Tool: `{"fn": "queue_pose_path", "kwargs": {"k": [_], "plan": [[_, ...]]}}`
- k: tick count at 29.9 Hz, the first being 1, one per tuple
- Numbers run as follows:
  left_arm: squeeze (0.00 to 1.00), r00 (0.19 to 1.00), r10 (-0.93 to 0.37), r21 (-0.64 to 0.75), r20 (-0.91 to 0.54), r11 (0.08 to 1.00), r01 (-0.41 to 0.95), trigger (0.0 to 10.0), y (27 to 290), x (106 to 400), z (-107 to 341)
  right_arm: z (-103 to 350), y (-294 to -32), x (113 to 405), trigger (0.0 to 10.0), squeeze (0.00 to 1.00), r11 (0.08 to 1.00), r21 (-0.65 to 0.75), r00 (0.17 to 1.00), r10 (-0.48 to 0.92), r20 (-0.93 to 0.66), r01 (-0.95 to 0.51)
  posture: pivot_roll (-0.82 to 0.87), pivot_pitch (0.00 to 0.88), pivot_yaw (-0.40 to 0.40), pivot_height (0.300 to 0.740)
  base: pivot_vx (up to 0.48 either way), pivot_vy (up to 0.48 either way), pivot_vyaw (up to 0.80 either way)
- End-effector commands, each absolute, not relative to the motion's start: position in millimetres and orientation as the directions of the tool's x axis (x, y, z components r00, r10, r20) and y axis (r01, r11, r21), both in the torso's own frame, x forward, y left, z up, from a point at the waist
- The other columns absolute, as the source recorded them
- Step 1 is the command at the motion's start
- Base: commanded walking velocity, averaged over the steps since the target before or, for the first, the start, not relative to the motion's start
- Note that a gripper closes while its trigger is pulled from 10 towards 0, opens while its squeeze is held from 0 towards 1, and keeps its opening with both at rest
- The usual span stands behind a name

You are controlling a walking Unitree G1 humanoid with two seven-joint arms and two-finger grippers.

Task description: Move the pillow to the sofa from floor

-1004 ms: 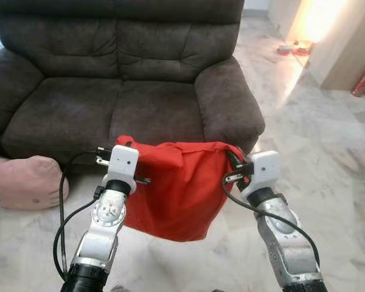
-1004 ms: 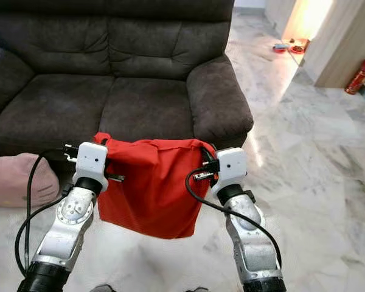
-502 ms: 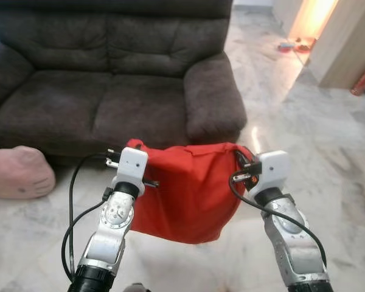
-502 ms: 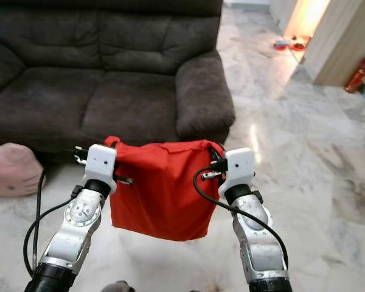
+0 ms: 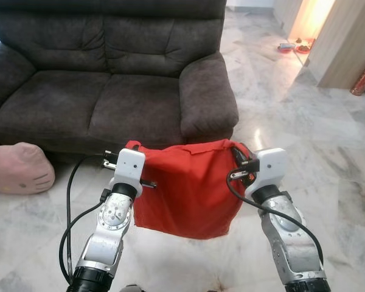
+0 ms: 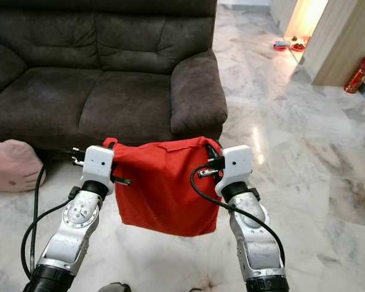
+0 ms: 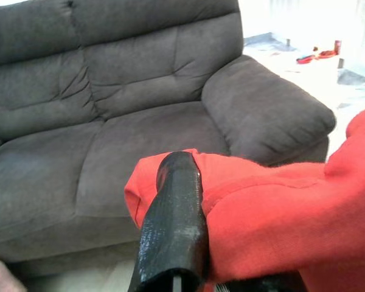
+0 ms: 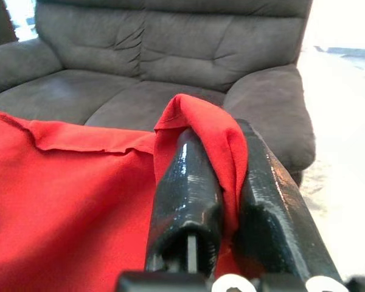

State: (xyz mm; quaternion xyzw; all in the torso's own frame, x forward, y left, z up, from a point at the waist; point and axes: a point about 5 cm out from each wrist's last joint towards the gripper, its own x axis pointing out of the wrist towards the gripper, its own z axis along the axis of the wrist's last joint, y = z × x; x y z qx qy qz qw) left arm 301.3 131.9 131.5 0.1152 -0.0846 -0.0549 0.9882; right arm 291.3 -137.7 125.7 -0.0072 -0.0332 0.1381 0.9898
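A red pillow (image 5: 185,185) hangs above the floor (image 5: 328,152), stretched between the two arms. The left pincer (image 5: 129,148) is clamped on its top corner at 9 o'clock, the right pincer (image 8: 222,182) on the corner at 3 o'clock. The dark sofa (image 5: 103,79) stands at 12 o'clock beyond it. A pink cushion (image 5: 15,169) lies on the floor at 9 o'clock.

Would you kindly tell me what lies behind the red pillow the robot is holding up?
Behind the red pillow stands the dark sofa; its seat and right armrest show. The pillow covers part of the sofa's lower front and the marble floor there.
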Motion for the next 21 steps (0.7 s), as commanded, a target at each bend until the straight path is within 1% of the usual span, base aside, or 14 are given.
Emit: {"fn": "queue_pose_path", "kwargs": {"k": [1, 10, 16, 21], "plan": [[0.00, 0.947, -0.151, 0.240, 0.282, 0.967, 0.083, 10.0, 125.5, 303.0, 157.6, 141.7, -133.0, 292.7, 10.0, 0.00, 0.954, -0.045, 0.944, 0.299, 0.138, -0.296, 0.10, 0.081, -0.058, 0.740, 0.000, 0.000, 0.00], [0.00, 0.948, -0.155, 0.245, 0.278, 0.966, 0.086, 10.0, 124.1, 303.4, 156.5, 142.4, -137.1, 294.4, 10.0, 0.00, 0.961, -0.034, 0.951, 0.275, 0.141, -0.273, 0.10, 0.079, -0.056, 0.740, 0.000, 0.000, 0.00], [0.00, 0.947, -0.145, 0.247, 0.287, 0.966, 0.073, 10.0, 124.8, 303.0, 157.5, 143.1, -131.7, 291.7, 10.0, 0.00, 0.950, -0.057, 0.939, 0.313, 0.146, -0.307, 0.10, 0.085, -0.059, 0.740, 0.000, 0.000, 0.00], [0.00, 0.947, -0.138, 0.247, 0.290, 0.967, 0.065, 10.0, 126.3, 302.8, 158.1, 144.4, -131.9, 291.3, 10.0, 0.00, 0.950, -0.047, 0.937, 0.314, 0.154, -0.310, 0.10, 0.088, -0.060, 0.740, 0.000, 0.000, 0.80]]}}
